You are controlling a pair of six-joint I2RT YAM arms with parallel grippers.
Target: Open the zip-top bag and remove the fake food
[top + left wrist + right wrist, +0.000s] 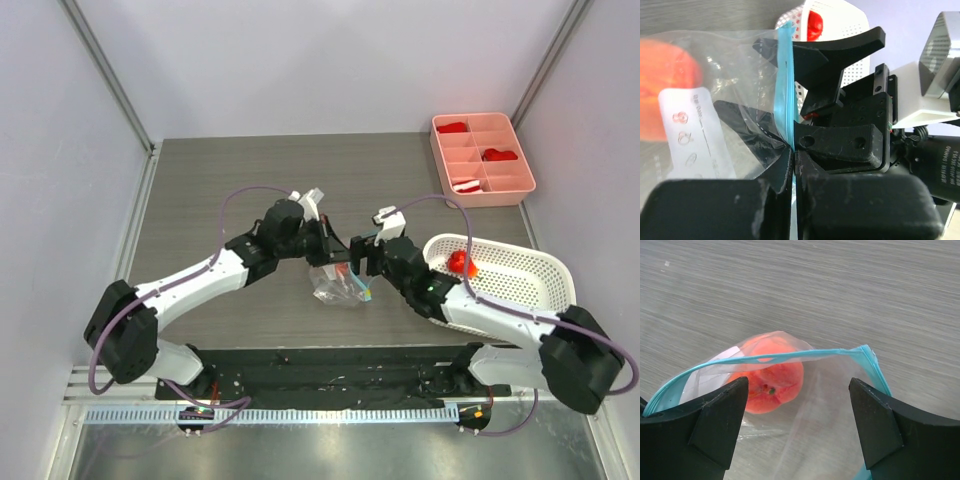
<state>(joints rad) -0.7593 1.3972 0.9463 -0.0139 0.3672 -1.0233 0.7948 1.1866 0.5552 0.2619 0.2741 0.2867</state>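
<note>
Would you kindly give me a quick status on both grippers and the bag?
Left gripper shut on zip-top bag. Right gripper open at bag's mouth. Orange fruit inside. Nothing blocking.

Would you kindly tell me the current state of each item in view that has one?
zip-top bag: pinched at its teal zip strip, mouth apparently partly open
orange-peach fruit: inside the bag
left gripper: shut on the zip strip
right gripper: open, jaws either side of the bag's mouth
white basket: upright, holding a red piece
pink divided tray: red pieces in some compartments
</note>
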